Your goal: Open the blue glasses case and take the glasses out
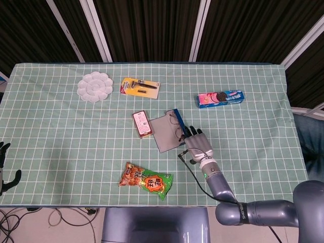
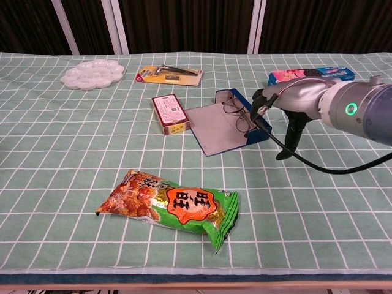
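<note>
Head view, blue glasses case (image 1: pixel 172 131) open, glasses (image 1: pixel 177 127) inside

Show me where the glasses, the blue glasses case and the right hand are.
glasses (image 2: pixel 240 116), chest view, on the lenses.
blue glasses case (image 2: pixel 217 127), chest view, on the grey inside of the open lid.
right hand (image 1: pixel 197 144), head view, on its back.

White paint palette (image 1: pixel 94 86) at 10 o'clock, yellow tool pack (image 1: pixel 140 87) just right of it. Cookie box (image 1: pixel 220 98) at 2. Small red box (image 1: pixel 142 124) near centre. Snack bag (image 1: pixel 146 180) at 6.
</note>
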`<state>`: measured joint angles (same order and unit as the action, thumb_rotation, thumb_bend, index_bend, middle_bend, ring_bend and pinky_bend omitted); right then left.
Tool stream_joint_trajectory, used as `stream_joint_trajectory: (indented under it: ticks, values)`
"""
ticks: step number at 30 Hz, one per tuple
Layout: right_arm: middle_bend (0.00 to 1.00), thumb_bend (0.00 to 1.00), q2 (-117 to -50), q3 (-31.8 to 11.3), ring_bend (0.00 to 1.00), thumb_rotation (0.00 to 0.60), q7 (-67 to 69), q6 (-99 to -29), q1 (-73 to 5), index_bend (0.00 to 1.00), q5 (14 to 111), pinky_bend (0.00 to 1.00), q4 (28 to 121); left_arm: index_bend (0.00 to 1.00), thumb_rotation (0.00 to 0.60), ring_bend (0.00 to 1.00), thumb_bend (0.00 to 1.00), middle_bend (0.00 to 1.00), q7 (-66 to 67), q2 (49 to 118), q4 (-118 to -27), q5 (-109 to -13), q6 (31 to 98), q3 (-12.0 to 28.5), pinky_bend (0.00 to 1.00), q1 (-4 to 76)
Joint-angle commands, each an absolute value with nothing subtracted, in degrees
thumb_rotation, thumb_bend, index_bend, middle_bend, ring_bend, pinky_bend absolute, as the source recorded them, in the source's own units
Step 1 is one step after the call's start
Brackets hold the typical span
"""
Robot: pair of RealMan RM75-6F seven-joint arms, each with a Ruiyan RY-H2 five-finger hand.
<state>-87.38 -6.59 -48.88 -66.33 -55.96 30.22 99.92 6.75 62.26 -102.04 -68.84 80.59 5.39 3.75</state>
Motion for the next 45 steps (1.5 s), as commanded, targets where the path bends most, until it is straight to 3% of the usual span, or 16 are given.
stream_joint_trajectory:
  ticks: [1, 45]
  values:
    - [0.00, 0.22, -87.9, -6.7, 0.00, 0.600, -49.4, -66.3, -56.2, 0.26, 29.9, 0.17, 99.4, 0.07, 0.600, 0.00, 0.39, 0.00, 6.7, 62.2, -102.0, -68.8, 80.6, 5.4, 0.00, 3.8]
    - [0.00, 0.23, -88.8, -7.0, 0.00, 0.600, -50.6, -65.4, -53.9, 0.31, 26.9, 0.17, 92.5, 0.07, 0.600, 0.00, 0.39, 0.00, 7.3, 62.3, -102.2, -68.5, 80.6, 5.3, 0.00, 3.8]
